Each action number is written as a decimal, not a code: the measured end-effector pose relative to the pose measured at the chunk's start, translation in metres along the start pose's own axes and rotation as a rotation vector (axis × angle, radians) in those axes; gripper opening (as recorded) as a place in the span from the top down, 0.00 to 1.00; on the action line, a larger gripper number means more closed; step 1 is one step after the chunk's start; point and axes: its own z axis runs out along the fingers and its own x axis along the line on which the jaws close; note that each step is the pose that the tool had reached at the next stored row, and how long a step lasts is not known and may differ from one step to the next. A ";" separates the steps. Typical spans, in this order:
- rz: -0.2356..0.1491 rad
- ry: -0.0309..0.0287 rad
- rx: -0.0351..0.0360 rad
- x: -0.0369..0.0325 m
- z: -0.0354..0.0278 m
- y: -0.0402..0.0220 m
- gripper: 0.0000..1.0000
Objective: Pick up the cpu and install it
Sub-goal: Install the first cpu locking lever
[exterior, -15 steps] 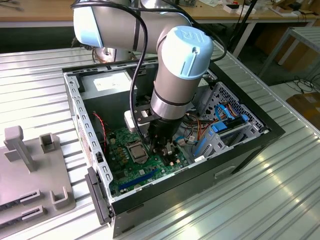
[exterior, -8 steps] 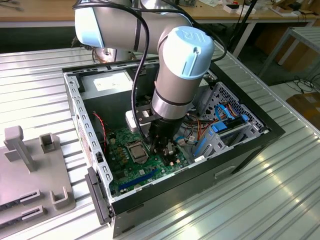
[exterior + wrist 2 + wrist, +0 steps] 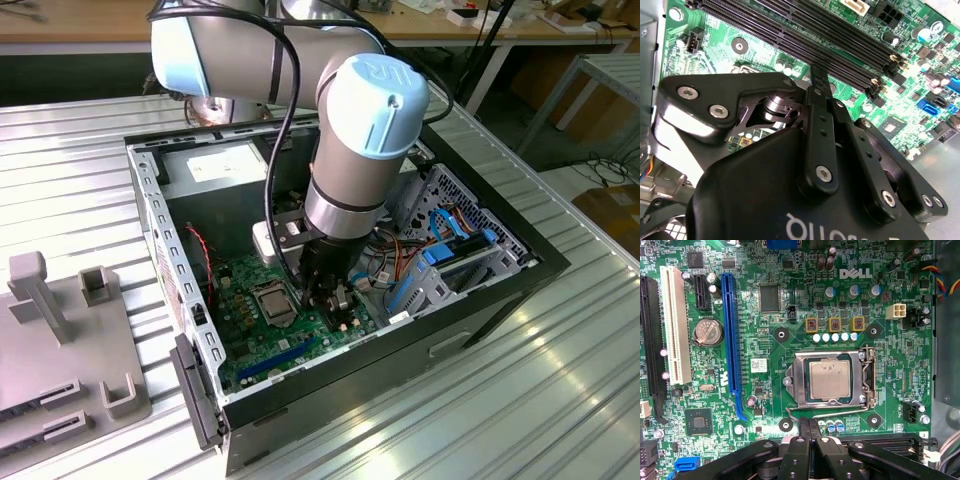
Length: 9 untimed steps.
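We've got the arm (image 3: 350,150) reaching straight down into the computer case (image 3: 500,290), gripper (image 3: 809,424) fingers pressed together, holding nothing. The cpu (image 3: 829,380) sits flat in its socket (image 3: 830,382).

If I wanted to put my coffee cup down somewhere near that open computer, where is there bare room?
The ribbed metal table is bare toward the exterior view's right of the open black computer case, and between the case and the grey plastic fixture. Inside the case it is crowded: green motherboard, blue-cabled drive cage, and the arm's black gripper.
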 end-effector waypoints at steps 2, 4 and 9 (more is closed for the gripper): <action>-0.001 0.0008 0.0001 0.0000 0.0000 0.0000 0.89; -0.001 0.0024 0.0001 0.0000 0.0001 -0.0001 0.89; -0.001 0.0080 0.0004 0.0000 -0.0007 0.0002 0.89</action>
